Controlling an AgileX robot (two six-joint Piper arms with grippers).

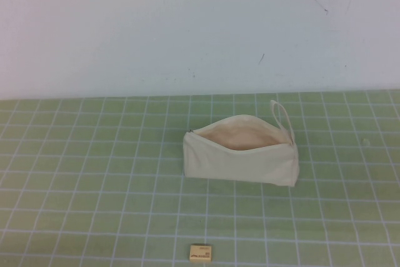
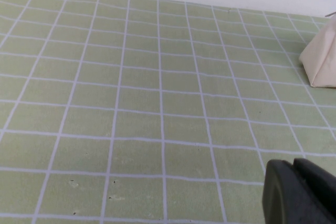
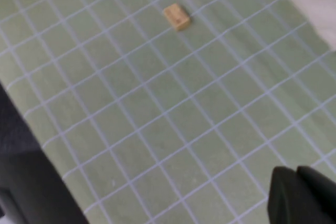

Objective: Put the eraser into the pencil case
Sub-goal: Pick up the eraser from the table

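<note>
High view first: I see neither arm over the mat, so both are held back out of this camera's reach. The pencil case [image 1: 240, 157] lies near the middle of the green grid mat [image 1: 94, 173], its long side running across, zip mouth gaping and showing the beige lining. Its loop strap [image 1: 281, 117] sticks out from the pouch's 1 o'clock corner. The eraser [image 1: 200, 253] sits at about 6 o'clock from the pouch, well apart from it, close to the mat's near edge, dark print on its face. A white wall [image 1: 200, 23] rises behind the mat.

Left wrist view: I get the left gripper [image 2: 302, 192] only as a dark blunt mass at the frame's corner, hovering above bare mat squares. From that sliver I cannot tell whether the jaws are spread or closed. One cream end of the pencil case [image 2: 320, 59] pokes in at the frame edge, well away from the gripper.

Right wrist view: the right gripper [image 3: 304, 195] likewise shows only as a dark mass in the corner, poised above the mat and touching nothing; again I cannot tell how its jaws stand. The eraser [image 3: 177, 16] lies flat on the grid, well apart from the gripper. A pale blurred patch in the far corner may be the pouch, but I cannot say for sure.
</note>
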